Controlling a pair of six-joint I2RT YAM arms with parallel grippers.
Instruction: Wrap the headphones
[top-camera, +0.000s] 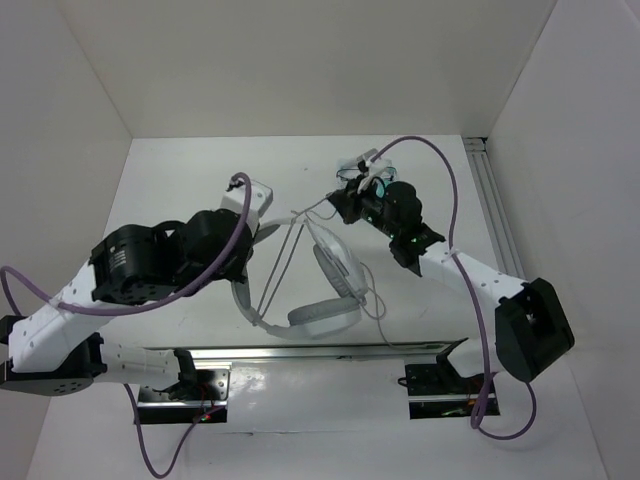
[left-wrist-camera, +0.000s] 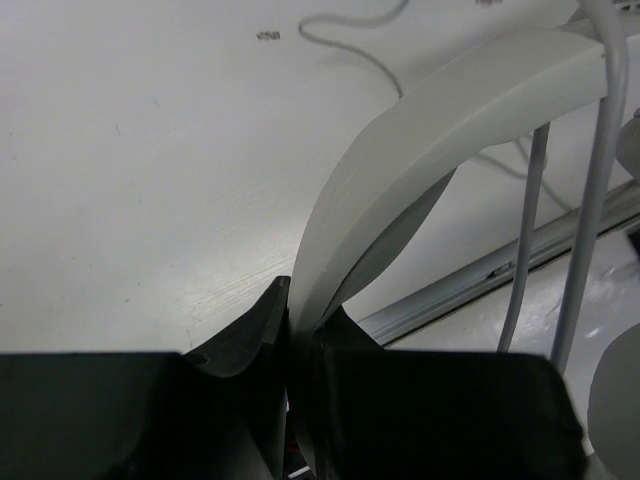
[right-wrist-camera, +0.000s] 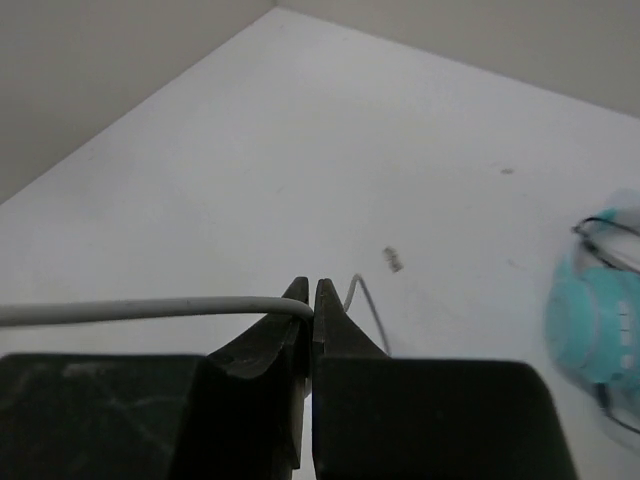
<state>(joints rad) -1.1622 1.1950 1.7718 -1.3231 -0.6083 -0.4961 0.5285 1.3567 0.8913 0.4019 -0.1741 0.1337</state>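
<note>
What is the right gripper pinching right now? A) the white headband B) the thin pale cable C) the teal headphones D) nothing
B: the right wrist view shows the right gripper shut on the cable, which runs off to the left; the left gripper clamps the headband.

Small teal headphones (right-wrist-camera: 595, 320) lie on the white desk (top-camera: 190, 175), toward its far side. One aluminium rail (top-camera: 497, 215) runs along the desk's right edge. A second rail (top-camera: 320, 352) runs along its near edge.
</note>
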